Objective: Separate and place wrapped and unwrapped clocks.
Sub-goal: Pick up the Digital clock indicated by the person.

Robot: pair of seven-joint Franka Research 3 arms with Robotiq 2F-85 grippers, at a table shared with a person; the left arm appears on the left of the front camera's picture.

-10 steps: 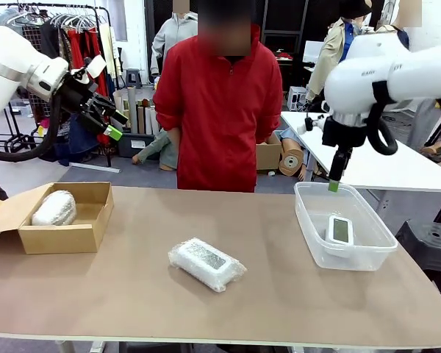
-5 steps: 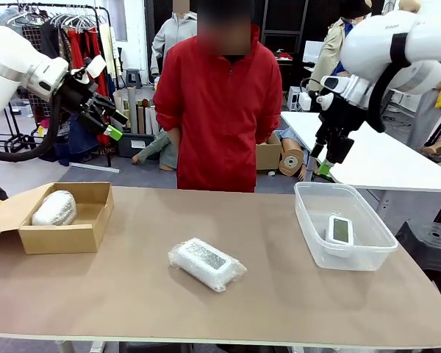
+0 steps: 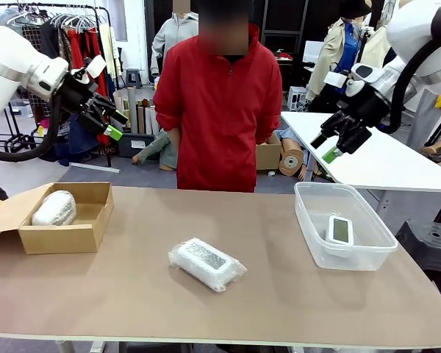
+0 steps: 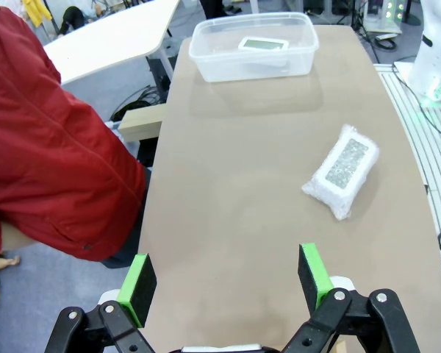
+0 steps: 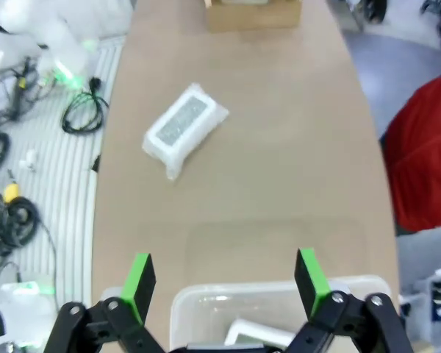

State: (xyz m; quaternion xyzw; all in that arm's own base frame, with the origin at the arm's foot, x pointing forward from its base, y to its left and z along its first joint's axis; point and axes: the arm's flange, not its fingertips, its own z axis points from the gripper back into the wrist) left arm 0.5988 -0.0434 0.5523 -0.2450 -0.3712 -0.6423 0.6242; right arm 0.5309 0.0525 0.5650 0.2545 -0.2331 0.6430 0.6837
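- Here, the left gripper (image 3: 115, 126) hangs in the air at 10 o'clock of the front view, above the cardboard box (image 3: 62, 237). Its green-padded fingers (image 4: 141, 283) are spread wide with nothing between them.
- The right gripper (image 3: 331, 151) is raised at 2 o'clock, over the far side of the clear plastic tub (image 3: 312, 246), likewise released and empty.
- One bubble-wrapped clock (image 3: 206, 264) lies near the centre of the table (image 3: 294, 309), toward 6 o'clock.
- A second wrapped clock (image 3: 54, 208) sits inside the box at 9 o'clock.
- The bare digital clock (image 3: 340, 230) rests in the tub at 3 o'clock.
- A person in a red jacket (image 3: 220, 110) stands at 12 o'clock.
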